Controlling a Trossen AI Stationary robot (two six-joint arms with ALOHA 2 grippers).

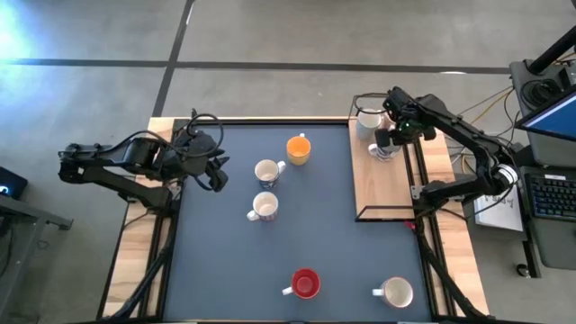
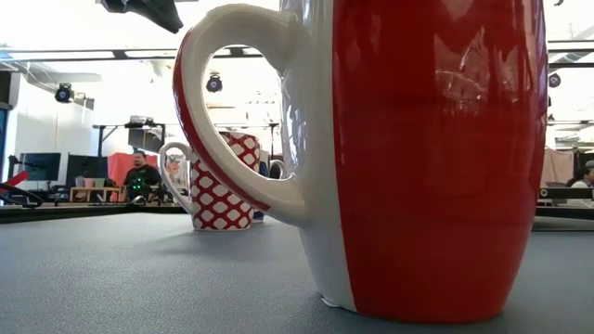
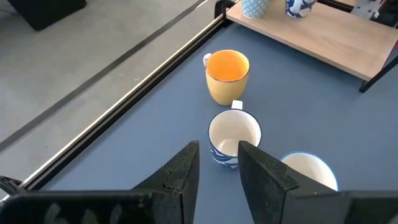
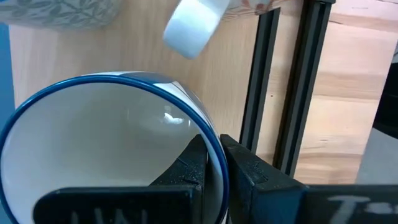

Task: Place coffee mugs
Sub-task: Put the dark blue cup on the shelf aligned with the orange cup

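Nearest to the low camera stands the red mug [image 2: 436, 158], filling the right of that frame, with a red-and-white patterned mug [image 2: 221, 181] farther back at centre left. From above, I see the red mug [image 1: 305, 283] at bottom centre of the grey table [image 1: 216, 261], a white mug [image 1: 395, 292] at lower right, two white mugs [image 1: 265, 171] [image 1: 264, 207] in the middle, and the orange mug [image 1: 299, 148] above them. My right gripper [image 1: 385, 144] is at the upper right, over the wooden tray [image 1: 382, 193]; its fingers pinch the wall of a blue-rimmed white mug [image 4: 112, 149], one inside, one outside. Another pale mug [image 1: 367, 121] stands just beside. My left gripper [image 1: 219, 171] waits at the table's left edge, fingers a little apart, holding nothing.
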